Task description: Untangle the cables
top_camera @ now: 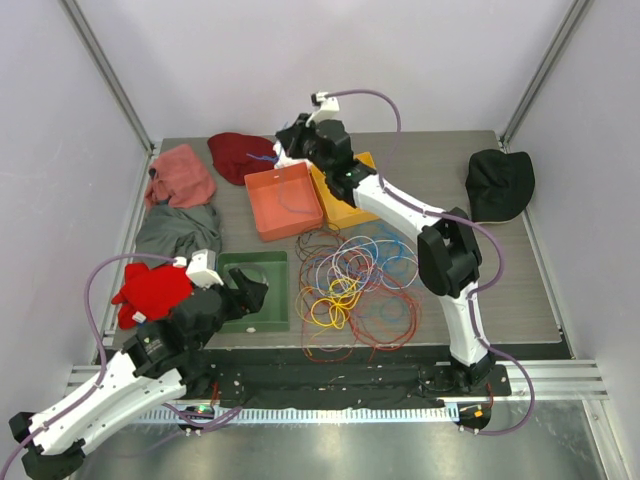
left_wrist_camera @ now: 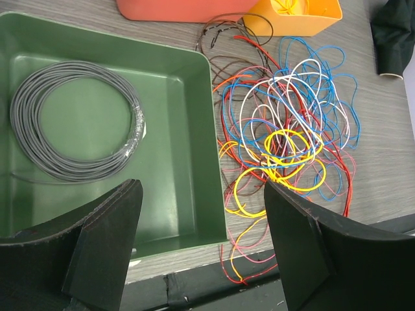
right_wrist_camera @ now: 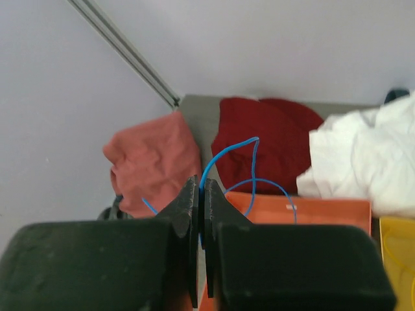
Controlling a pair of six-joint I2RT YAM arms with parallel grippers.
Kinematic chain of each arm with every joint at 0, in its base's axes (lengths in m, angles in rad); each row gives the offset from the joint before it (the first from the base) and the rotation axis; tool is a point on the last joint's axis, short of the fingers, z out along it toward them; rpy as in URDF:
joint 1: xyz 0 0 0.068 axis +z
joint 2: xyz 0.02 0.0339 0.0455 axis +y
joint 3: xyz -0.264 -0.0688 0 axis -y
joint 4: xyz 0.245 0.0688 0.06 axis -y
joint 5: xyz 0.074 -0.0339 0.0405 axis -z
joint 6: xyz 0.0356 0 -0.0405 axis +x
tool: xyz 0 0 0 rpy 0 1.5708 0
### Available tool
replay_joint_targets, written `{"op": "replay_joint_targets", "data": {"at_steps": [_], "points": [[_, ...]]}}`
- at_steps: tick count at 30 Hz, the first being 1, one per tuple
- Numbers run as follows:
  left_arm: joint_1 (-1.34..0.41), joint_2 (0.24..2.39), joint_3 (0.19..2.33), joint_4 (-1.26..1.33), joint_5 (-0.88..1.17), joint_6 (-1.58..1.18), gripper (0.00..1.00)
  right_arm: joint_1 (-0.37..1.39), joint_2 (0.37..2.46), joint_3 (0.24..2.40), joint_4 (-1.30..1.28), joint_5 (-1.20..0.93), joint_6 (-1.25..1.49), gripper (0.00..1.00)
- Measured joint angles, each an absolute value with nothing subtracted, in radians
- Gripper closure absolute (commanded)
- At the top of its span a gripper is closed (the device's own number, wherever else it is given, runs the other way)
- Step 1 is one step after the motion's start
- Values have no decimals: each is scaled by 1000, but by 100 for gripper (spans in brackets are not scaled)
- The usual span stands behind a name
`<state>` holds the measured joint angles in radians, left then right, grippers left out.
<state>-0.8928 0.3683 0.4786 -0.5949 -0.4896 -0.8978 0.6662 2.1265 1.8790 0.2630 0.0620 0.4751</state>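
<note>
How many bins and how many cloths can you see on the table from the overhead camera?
Bins: 3 (green bin, coral bin, yellow bin)
Cloths: 6 (pink cloth, dark red cloth, grey cloth, bright red cloth, black cloth, white cloth)
Total: 9

- Bright, even light from above; shadows on the table (top_camera: 540, 290) are weak.
- Mild glare on the near metal rail (top_camera: 330, 445).
- The right gripper (right_wrist_camera: 200, 194), close to its camera, looks blurred.
- Left wrist view is sharp.
</note>
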Motion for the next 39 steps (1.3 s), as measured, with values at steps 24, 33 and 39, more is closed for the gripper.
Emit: {"op": "replay_joint_targets", "data": {"at_steps": [24,33,39], "points": [[-893,423,466,-521,-490,-859,13,725,1986,1618,0,214,403,24],[-893,493,463,-429,-471,-843,12,415,1383,1050,-40,360,630,29],[-893,654,461,-329,-407,-853,12,340,1330,786,-110,376,678,30]]}}
